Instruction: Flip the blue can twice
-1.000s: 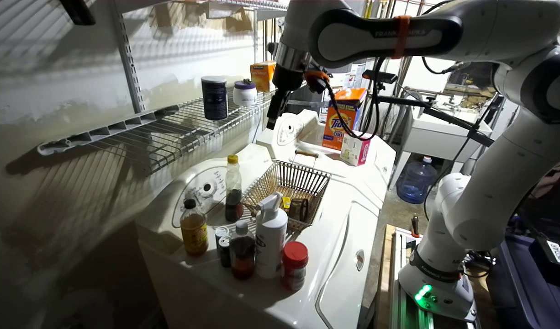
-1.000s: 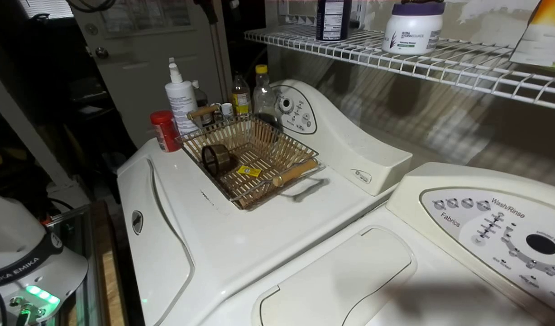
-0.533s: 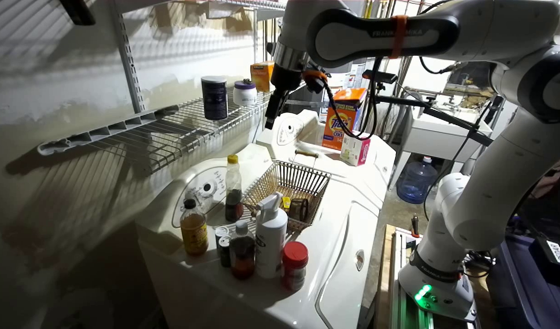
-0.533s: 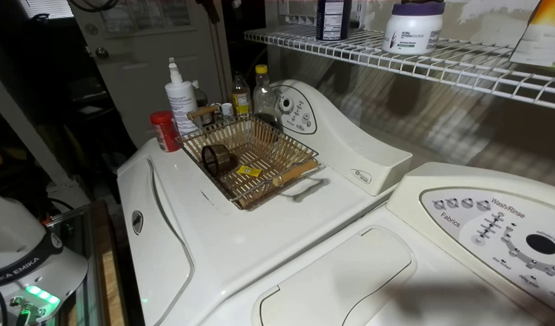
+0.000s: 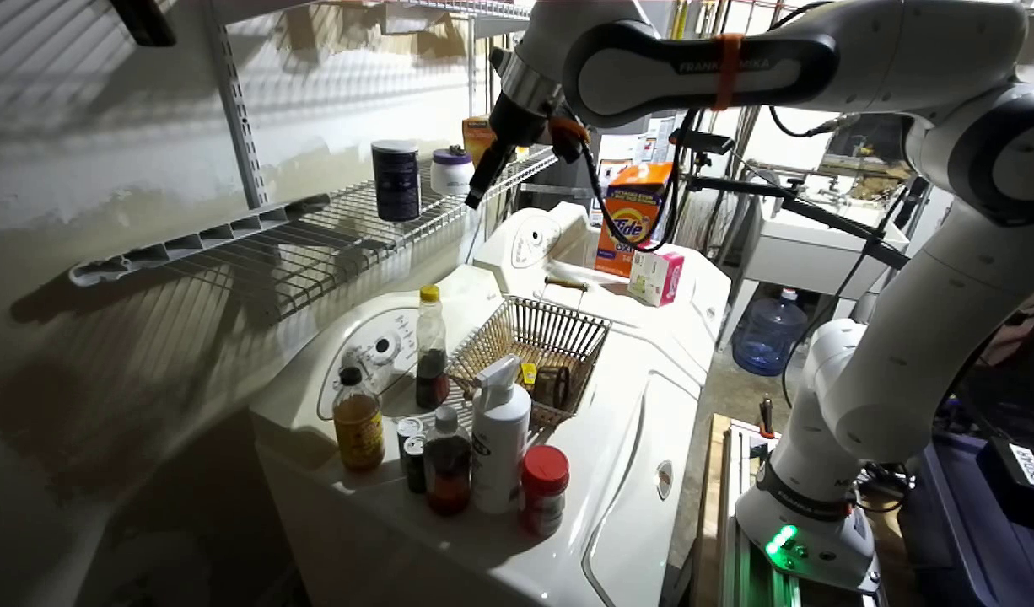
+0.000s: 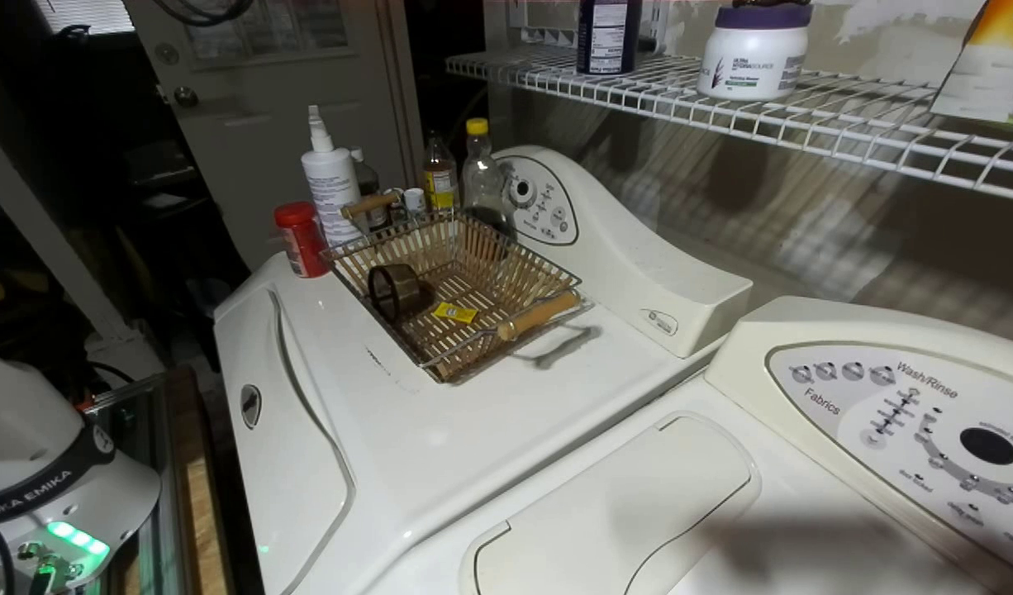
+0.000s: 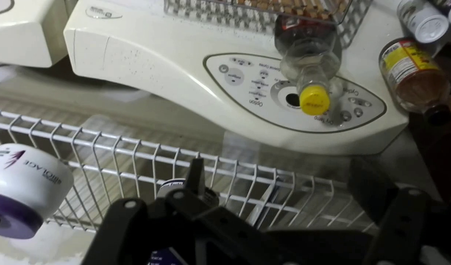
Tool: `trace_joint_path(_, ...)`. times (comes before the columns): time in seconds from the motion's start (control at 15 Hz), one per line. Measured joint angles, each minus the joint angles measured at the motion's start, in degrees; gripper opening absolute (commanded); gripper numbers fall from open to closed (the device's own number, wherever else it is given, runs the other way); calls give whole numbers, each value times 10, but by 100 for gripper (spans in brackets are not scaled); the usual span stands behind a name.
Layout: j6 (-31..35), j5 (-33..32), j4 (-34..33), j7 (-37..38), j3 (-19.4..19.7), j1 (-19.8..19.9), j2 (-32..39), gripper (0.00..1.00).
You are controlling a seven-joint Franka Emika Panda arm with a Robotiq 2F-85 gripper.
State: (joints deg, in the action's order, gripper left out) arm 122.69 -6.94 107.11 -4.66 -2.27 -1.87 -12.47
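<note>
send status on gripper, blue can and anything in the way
Gripper open, holding nothing. Blue can upright on wire shelf, ungripped. Purple-lidded jar beside it, might crowd the approach.

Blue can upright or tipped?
Upright: in an exterior view the blue can shows vertical sides, pale end up, base on wire shelf.

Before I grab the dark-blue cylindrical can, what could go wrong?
The can might be tipped: in the wrist view, one finger of the open black gripper overlaps it. If toppled, it could roll off the white wire shelf. The squat purple-lidded white jar beside it might get knocked.
</note>
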Motion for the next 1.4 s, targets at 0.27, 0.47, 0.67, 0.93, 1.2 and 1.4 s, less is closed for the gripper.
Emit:
trace_joint_path(0.27,69,-1,-7,-28,16,8,23,100)
trace_joint_path(0.47,100,-1,-31,-46,21,9,52,100)
trace_joint_path(0.67,114,2,-67,-54,21,9,84,100)
trace_joint_path(0.93,122,9,-114,-54,23,10,126,100)
trace_joint_path(1.2,132,9,-157,-54,24,12,165,100)
trace_joint_path(1.4,137,8,-186,-45,27,16,189,100)
